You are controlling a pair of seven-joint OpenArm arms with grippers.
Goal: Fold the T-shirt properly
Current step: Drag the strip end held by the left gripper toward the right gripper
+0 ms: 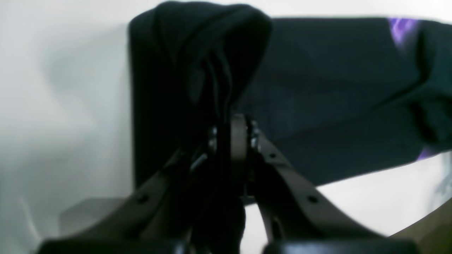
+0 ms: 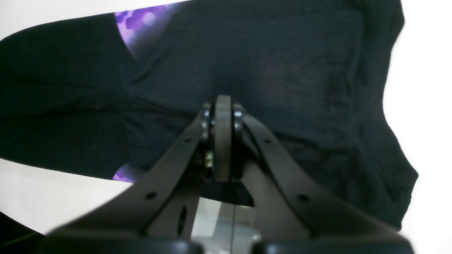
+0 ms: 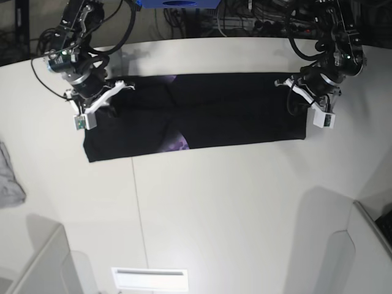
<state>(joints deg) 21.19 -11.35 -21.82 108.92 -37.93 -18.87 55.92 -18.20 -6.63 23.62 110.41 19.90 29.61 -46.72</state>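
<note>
The black T-shirt [image 3: 208, 110] lies folded into a long band across the white table, with a purple print [image 3: 178, 144] peeking out at its front edge. At the band's right end, my left gripper [image 3: 298, 92] is shut on the shirt. In the left wrist view a bunched peak of black cloth [image 1: 197, 53] rises from the closed tips [image 1: 231, 121]. My right gripper [image 3: 113, 92] is at the band's far left corner. Its tips [image 2: 223, 106] are shut and hang above the T-shirt [image 2: 289, 70]. No fold shows between them. Purple print [image 2: 141, 21] shows beside them.
A small grey cloth [image 3: 9, 180] lies at the table's left edge. A blue box [image 3: 177, 3] and cables sit behind the table. White bin-like shapes stand at the front left [image 3: 37, 263] and front right [image 3: 343, 257].
</note>
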